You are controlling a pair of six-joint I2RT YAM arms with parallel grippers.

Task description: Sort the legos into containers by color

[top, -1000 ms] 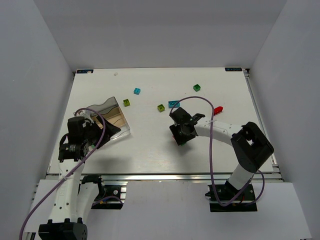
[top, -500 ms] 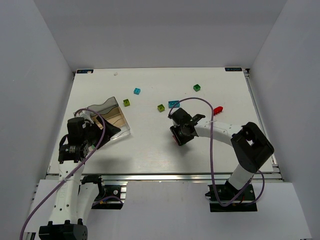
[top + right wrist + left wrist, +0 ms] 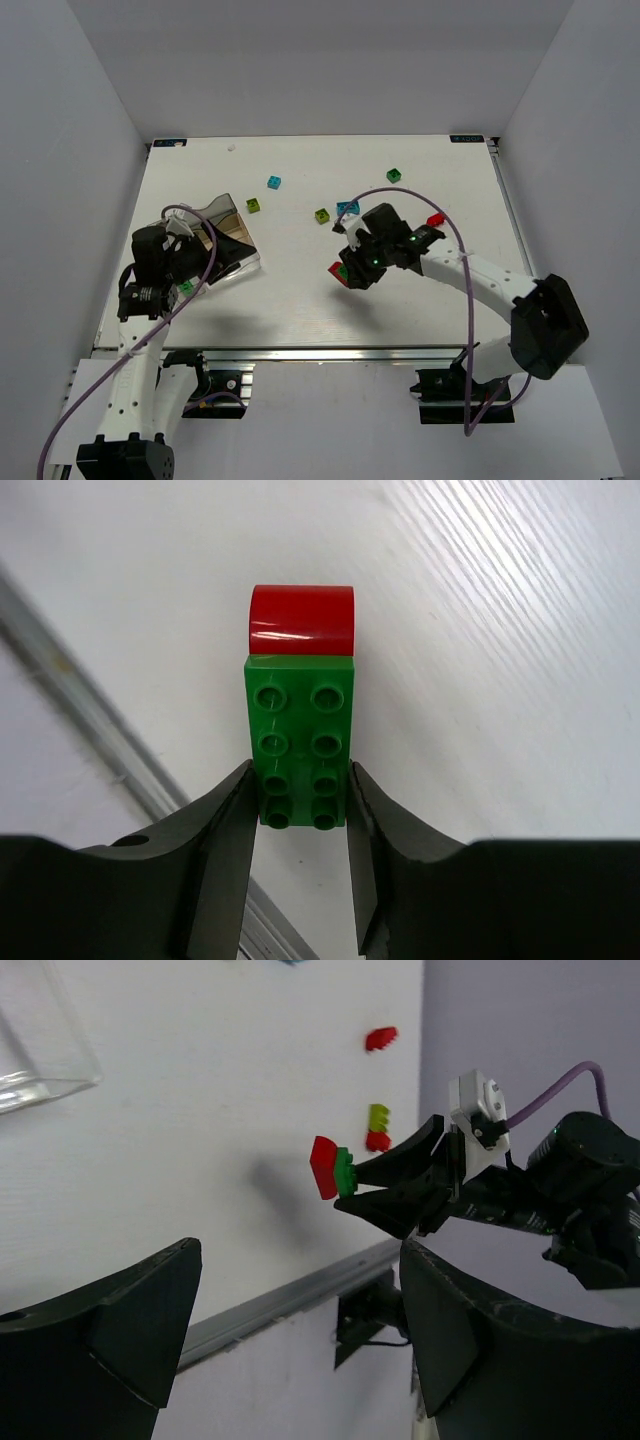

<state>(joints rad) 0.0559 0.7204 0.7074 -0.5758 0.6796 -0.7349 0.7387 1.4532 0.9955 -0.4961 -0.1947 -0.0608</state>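
Observation:
My right gripper [image 3: 345, 270] is shut on a two-colour stack, a dark green brick [image 3: 300, 742] with a red piece [image 3: 301, 620] at its far end, held above the table's middle. The stack also shows in the left wrist view [image 3: 330, 1167]. My left gripper [image 3: 197, 262] is open and empty, its jaws wide apart [image 3: 300, 1250], beside the clear tray [image 3: 228, 232], which looks tilted at the left. Loose on the table are cyan bricks [image 3: 274, 182] [image 3: 347, 208], lime bricks [image 3: 253, 205] [image 3: 322, 215], a dark green brick [image 3: 394, 175] and a red brick [image 3: 436, 220].
A small green brick [image 3: 185, 287] lies by my left wrist. The left wrist view shows a corner of the tray [image 3: 40, 1050], a red brick [image 3: 380, 1037] and a lime-on-red stack [image 3: 378, 1128]. The table's metal front rail [image 3: 320, 350] runs close below both grippers.
My right gripper has risen off the table with the red-and-green stack. The left arm shifted slightly, uncovering the small green brick.

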